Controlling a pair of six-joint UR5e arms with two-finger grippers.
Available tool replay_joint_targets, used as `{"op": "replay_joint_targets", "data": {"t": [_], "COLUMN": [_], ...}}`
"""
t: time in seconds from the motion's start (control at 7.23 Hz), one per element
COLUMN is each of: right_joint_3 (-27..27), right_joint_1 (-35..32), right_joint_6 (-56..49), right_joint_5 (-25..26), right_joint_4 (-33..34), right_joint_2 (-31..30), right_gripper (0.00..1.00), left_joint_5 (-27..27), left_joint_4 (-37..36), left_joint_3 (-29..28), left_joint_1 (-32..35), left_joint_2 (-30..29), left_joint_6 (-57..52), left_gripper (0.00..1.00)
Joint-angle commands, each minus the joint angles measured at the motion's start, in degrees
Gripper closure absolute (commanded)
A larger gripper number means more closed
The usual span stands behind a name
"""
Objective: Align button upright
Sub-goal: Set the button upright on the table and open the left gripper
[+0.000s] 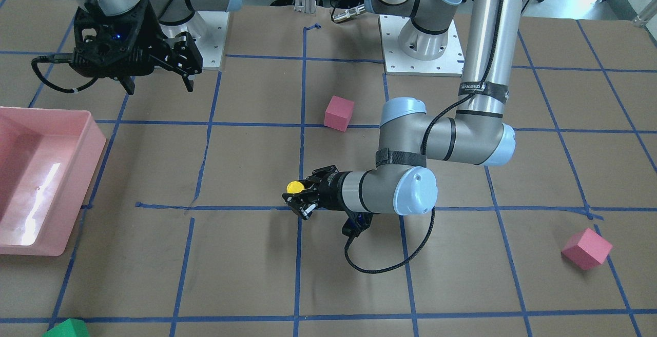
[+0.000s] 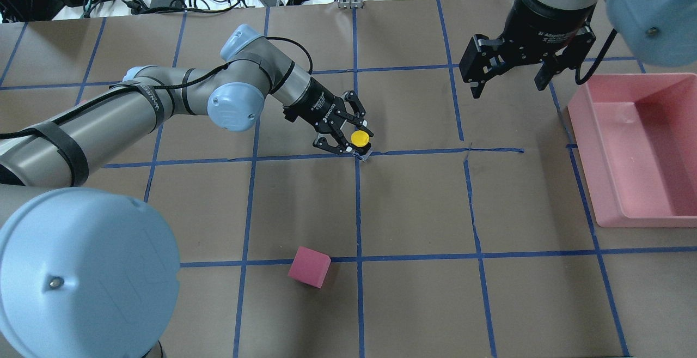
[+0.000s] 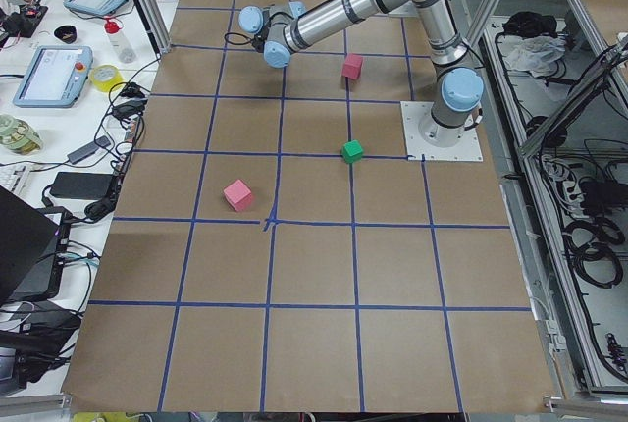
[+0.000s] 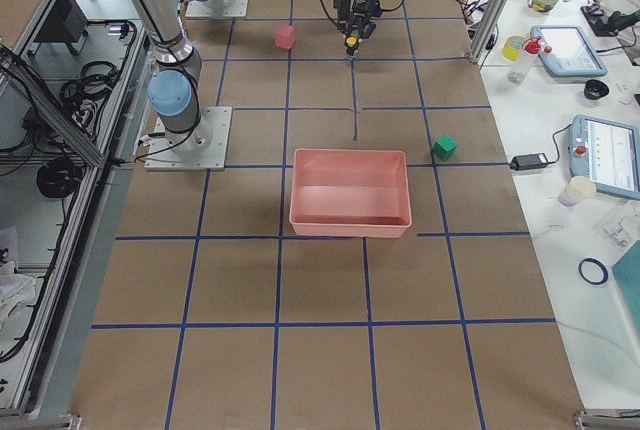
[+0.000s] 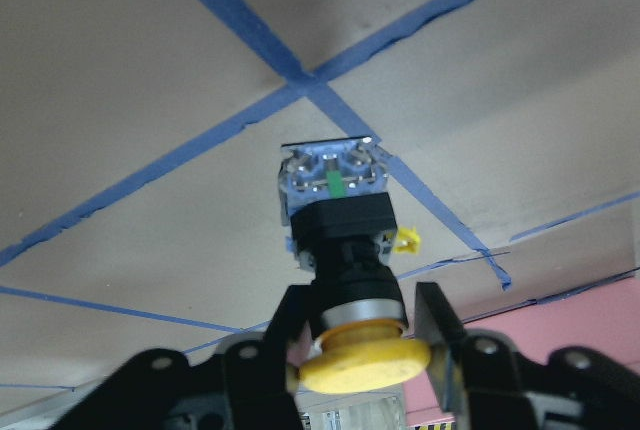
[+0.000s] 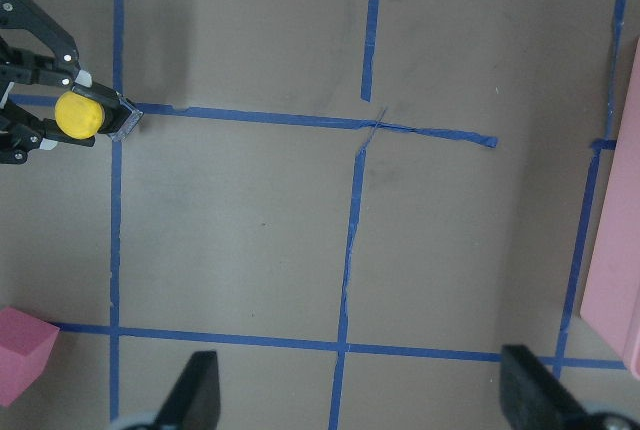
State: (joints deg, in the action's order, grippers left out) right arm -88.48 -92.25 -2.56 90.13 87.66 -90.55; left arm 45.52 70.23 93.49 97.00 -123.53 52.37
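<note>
- Where two lines of blue tape (image 2: 414,151) cross near the middle of the brown-paper-covered table (image 2: 414,211), the tiny push-button switch (image 2: 359,139), with its round yellow cap, black cylindrical body and greyish-white contact block, sits in the left gripper (image 2: 355,143).
- The left gripper's two black fingers are clamped on the switch's neck just under the yellow cap, one on each side. The left wrist view shows this plainly.
- The switch has its cap uppermost and its contact block down at the tape crossing. I cannot tell whether the block touches the paper or whether the body stands quite plumb.
- The left arm reaches in low, with its wrist close above the paper.
- The right gripper (image 2: 507,88) hangs raised above the table, well apart from the switch. Its two fingers are spread wide with nothing between them.
- A shallow pink plastic bin (image 2: 634,78) sits just beside the right gripper, on the robot's right.
- One matte pink cube (image 2: 309,266) lies on the robot's side of the switch, touching a tape line.
- A second pink cube (image 1: 586,248) lies well away on the robot's left, toward the operators' edge.
- A green block (image 1: 66,328) shows at the operators' edge on the robot's right, cut off by the frame.
</note>
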Motion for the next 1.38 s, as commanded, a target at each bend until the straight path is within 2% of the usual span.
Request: {"op": "replay_joint_targets", "data": {"t": [0.0,0.14,0.28,0.55,0.69,0.83,0.97,1.25], "right_joint_3": [-0.12,-0.21,-0.21,-0.21,-0.29,-0.29,-0.29,-0.38], "right_joint_1": [-0.04,-0.04,-0.04,-0.04,-0.13,-0.04,-0.13,-0.04], "right_joint_6": [0.63,0.71,0.71,0.71,0.80,0.80,0.80,0.80], "right_joint_5": [0.13,0.22,0.48,0.92,0.92,1.01,1.01,1.01], "right_joint_4": [-0.03,-0.03,-0.03,-0.03,-0.12,-0.20,-0.20,-0.38], "right_joint_2": [0.03,0.03,-0.06,-0.06,-0.06,0.02,-0.06,0.03], "right_gripper": [0.00,0.00,0.00,0.00,0.00,0.00,0.00,0.00], "left_joint_5": [0.97,1.50,1.50,1.24,1.41,3.50,6.83,6.86], "left_joint_4": [-0.26,-0.61,-0.71,-0.88,-1.75,-7.68,-7.82,-5.21], "left_joint_3": [0.12,0.20,0.12,-0.14,-0.93,-2.24,-3.91,-6.29], "left_joint_1": [-0.15,-0.23,-0.24,-0.32,-0.41,-1.02,-3.38,-4.89], "left_joint_2": [-0.48,-0.65,-0.66,-0.57,0.30,2.31,4.25,8.38], "left_joint_6": [-1.30,-1.30,-1.30,-1.13,-1.39,-1.22,-1.39,-3.05], "left_gripper": [1.00,0.97,0.41,0.00,0.00,0.00,0.00,0.00]}}
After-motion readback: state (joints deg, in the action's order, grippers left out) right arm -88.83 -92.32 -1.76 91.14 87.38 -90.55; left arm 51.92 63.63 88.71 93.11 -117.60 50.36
